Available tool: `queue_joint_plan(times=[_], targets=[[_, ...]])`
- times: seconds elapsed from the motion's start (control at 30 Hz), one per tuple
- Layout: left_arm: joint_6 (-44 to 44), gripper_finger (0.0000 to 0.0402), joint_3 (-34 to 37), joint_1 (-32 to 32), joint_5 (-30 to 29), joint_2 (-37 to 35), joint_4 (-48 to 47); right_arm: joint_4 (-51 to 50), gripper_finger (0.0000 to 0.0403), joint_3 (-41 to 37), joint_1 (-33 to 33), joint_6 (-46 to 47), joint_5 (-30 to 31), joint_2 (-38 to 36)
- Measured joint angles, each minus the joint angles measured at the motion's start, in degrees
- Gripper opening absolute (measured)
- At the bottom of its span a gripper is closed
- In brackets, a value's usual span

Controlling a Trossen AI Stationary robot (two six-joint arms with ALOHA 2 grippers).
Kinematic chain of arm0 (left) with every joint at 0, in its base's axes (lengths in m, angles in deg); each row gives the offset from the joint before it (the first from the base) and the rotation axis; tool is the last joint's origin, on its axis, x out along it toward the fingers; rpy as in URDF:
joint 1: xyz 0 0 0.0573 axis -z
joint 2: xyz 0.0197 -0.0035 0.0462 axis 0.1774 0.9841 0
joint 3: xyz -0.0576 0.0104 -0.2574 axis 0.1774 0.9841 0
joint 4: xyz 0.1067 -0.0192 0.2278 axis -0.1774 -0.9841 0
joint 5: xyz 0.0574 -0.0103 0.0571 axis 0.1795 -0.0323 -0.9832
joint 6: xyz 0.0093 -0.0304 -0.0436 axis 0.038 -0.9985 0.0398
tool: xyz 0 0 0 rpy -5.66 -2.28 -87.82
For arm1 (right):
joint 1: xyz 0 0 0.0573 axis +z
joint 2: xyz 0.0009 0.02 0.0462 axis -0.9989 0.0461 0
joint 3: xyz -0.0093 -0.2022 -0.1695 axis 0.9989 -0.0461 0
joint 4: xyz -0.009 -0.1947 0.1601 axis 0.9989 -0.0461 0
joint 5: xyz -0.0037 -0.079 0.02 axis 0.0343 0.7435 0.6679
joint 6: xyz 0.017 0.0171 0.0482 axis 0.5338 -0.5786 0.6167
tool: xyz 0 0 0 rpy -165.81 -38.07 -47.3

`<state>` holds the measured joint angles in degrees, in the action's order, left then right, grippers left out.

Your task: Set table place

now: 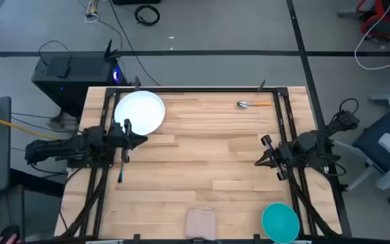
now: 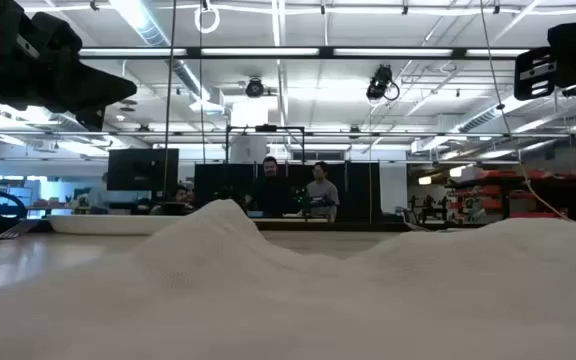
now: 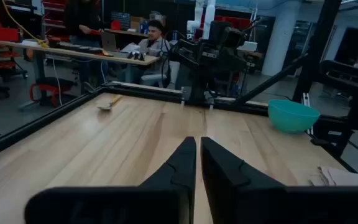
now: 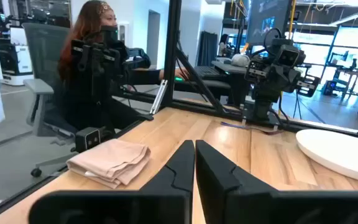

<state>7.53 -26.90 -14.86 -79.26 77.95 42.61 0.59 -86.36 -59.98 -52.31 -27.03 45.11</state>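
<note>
The white round plate lies flat near the table's far left corner and also shows in the right wrist view. The orange-handled spoon lies near the far edge, right of centre. At the near right corner stands the teal bowl, upright on its base. The blue-handled fork lies under the left arm's front. My left gripper hovers shut just near of the plate. My right gripper is shut over the table's right side. Neither holds anything.
A folded beige napkin lies at the near edge, centre, and fills the low view's foreground. Black rails run along the table's edges. Bare planks lie between the two grippers. People sit beyond the table.
</note>
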Motion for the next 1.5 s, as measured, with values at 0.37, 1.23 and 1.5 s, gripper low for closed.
queue_joint_plan(times=[0.37,1.23,1.5], targets=[[0.0,0.0038,0.0,0.0,0.0,0.0,0.0,0.0,0.0023,0.0,0.0,0.0,0.0,0.0],[0.0,0.0032,0.0,0.0,0.0,0.0,0.0,0.0,0.0023,0.0,0.0,0.0,0.0,0.0],[0.0,0.0035,0.0,0.0,0.0,0.0,0.0,0.0,0.0023,0.0,0.0,0.0,0.0,0.0]])
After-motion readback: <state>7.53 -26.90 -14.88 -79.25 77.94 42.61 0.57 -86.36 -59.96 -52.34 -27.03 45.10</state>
